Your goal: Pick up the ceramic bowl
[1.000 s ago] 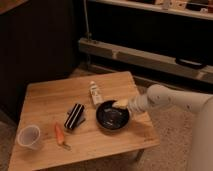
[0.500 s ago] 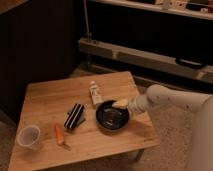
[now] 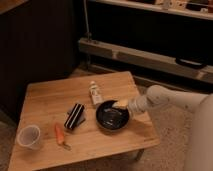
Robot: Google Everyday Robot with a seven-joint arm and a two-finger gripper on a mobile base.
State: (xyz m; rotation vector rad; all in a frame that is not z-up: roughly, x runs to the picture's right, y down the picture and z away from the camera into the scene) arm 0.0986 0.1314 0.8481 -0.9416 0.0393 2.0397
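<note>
The ceramic bowl (image 3: 111, 117) is round, shallow and glossy black, resting on the wooden table (image 3: 50, 97) toward its right front. My gripper (image 3: 120, 104) comes in from the right on a white arm and sits at the bowl's upper right rim, over the bowl's edge. The pale fingertips are at the rim.
A translucent plastic cup (image 3: 28, 136) stands at the table's front left. An orange carrot-like item (image 3: 60, 135) and a black striped packet (image 3: 75, 116) lie left of the bowl. A small white bottle (image 3: 94, 93) stands just behind the bowl. A dark shelf unit (image 3: 150, 40) is behind.
</note>
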